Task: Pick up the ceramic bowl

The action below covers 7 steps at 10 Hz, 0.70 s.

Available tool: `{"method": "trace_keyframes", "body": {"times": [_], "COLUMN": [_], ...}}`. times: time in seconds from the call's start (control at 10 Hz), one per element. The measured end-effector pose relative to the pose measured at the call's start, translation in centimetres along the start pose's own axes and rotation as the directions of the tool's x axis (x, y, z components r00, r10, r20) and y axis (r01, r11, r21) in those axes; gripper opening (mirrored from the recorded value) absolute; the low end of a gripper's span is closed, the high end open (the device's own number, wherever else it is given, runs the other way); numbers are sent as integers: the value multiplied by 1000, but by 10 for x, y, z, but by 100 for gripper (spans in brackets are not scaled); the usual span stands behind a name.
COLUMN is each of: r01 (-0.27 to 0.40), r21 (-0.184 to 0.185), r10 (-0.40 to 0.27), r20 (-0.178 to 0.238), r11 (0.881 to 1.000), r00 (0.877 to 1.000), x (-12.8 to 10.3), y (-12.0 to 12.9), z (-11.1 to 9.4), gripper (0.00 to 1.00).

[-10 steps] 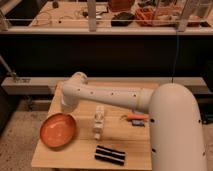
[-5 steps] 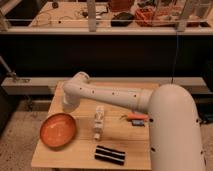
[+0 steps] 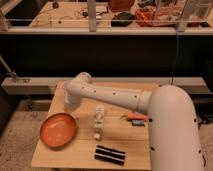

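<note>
Currently the ceramic bowl (image 3: 58,130) sits upright near the front-left corner of the tabletop (image 3: 130,155), with nothing resting in it. The gripper (image 3: 71,101) hangs at the arm's far end, over the left part of the tabletop behind the bowl. The bowl therefore lies forward of the jaws, slightly left, and below them. Jaw opening cannot be determined; nothing is visibly held. The approach should run downward and forward to the bowl's nearest rim.
</note>
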<state>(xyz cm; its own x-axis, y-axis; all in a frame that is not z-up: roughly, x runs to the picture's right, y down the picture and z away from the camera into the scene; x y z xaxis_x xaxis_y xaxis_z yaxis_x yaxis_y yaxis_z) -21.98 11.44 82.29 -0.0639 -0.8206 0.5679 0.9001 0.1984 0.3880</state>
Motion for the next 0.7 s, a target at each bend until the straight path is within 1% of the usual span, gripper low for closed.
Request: {"method": "trace_keyframes", "body": {"times": [0.2,0.3,0.4,0.5,0.6,0.7], "r01": [-5,-8,-9,-10,-9,-9], "r21": [11,15,17,17,18,20], "r10": [5,7,9,10,9,8], "r20": [9,13,14,16,21,23], "r11": [1000,1000,1000,1000,1000,1000], "r00": [1000,1000,1000,1000,1000,1000], "x": [-4,-4,-4,-5,-7,-8], "y": [3,5,6,6,7,8], "z": [3,6,6,7,11,12], "gripper": [12,11,8,9,16,19]}}
